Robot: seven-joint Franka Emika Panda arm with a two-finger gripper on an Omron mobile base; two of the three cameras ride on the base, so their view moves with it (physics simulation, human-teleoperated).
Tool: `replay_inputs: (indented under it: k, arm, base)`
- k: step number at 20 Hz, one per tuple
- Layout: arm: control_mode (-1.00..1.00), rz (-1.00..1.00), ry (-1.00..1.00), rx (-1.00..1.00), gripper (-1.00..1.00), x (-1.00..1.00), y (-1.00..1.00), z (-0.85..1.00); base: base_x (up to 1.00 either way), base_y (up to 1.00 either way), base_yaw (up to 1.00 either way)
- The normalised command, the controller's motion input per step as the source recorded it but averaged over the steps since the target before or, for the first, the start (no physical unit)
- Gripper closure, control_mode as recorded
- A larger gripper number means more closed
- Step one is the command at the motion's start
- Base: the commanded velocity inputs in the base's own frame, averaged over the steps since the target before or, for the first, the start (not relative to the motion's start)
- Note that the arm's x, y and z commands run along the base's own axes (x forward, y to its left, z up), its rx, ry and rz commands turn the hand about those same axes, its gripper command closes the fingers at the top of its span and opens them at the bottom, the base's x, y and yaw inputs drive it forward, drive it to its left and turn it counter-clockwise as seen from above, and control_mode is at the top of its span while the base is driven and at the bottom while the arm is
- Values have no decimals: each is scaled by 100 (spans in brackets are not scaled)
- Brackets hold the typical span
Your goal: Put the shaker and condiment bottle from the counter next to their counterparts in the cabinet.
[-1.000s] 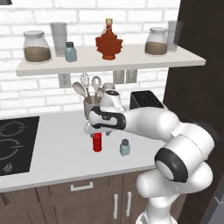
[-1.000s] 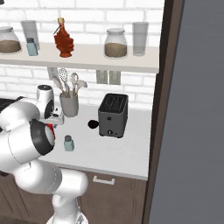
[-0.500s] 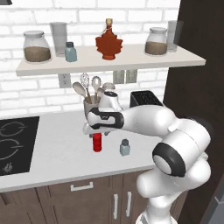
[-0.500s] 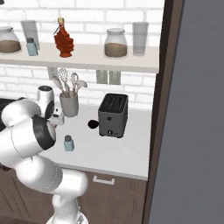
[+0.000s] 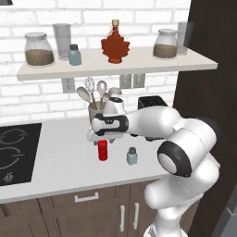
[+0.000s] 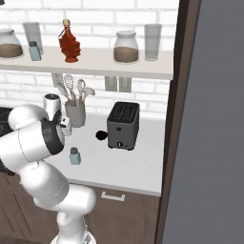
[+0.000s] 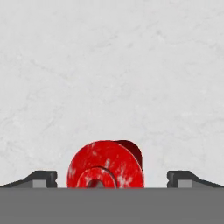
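Two items wait on the bench — the condiment bottle directly beneath the spread end effector, the shaker at its 3 o'clock — so neither has reached the cabinet yet.

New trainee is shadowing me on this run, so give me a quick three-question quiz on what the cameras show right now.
1. True or false: the gripper is open, with the red bottle between its fingertips.
2. Which stands on the shelf beside the tall glass? A) toaster B) a second shaker C) utensil holder
3. Fill in: on the counter, the shaker stands apart from the red bottle, on the side toward the ______.

Key: 1 true; 2 B; 3 toaster.
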Motion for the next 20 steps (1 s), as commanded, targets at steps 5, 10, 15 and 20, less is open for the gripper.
replay_inputs:
  k: [5,10,15,20]
  arm:
    - [-100,0,5,0,-100,1,8,-17]
    - [-100,0,5,0,-100,0,8,-16]
    - [-100,0,8,0,100,0,21,-16]
    - [-100,0,3,5,100,0,-21,0]
  base:
    - [0,0,0]
    - [0,0,0]
    - [0,0,0]
    - [0,0,0]
